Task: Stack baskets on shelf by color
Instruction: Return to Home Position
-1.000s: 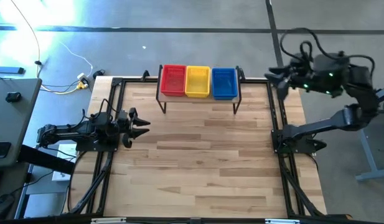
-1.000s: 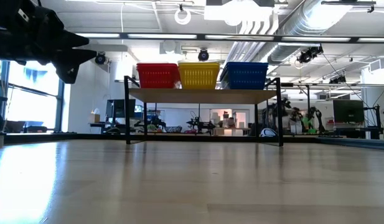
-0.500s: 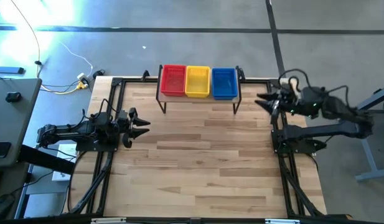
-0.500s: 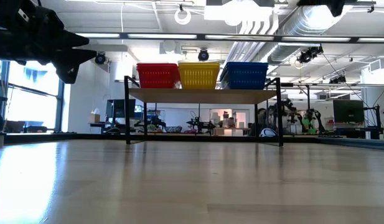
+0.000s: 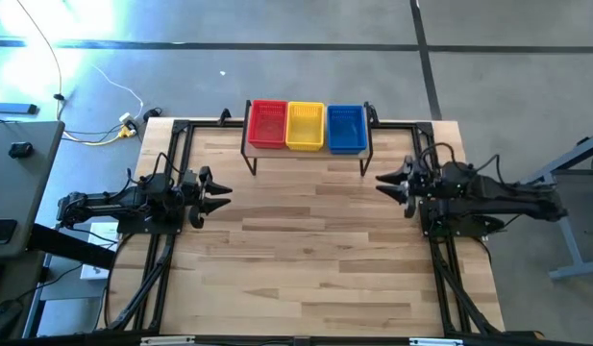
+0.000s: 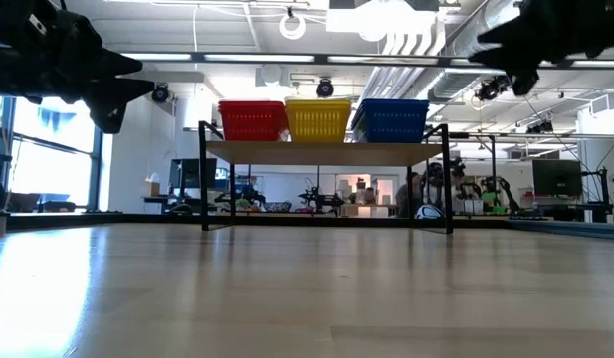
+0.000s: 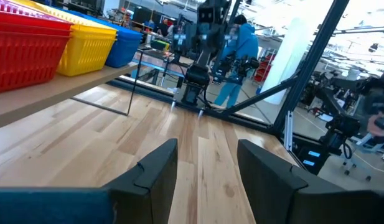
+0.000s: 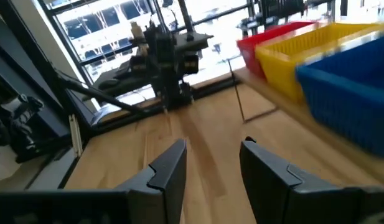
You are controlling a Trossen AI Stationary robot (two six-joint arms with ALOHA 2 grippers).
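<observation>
– Since the baskets (image 5: 306,126) stand sorted by colour on the shelf (image 6: 326,152), well apart from either hand, which step is this?
– Judged homing. Left hand (image 5: 222,196) and right hand (image 5: 385,185) both spread, empty, well above the worktop (image 5: 306,250); next calls for parking only

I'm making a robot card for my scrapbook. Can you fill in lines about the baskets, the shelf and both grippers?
red baskets: on the shelf, left end in high view
yellow baskets: on the shelf, middle
blue baskets: on the shelf, right end
left gripper: open, empty, above the table, left side
right gripper: open, empty, above the table, right side
</observation>
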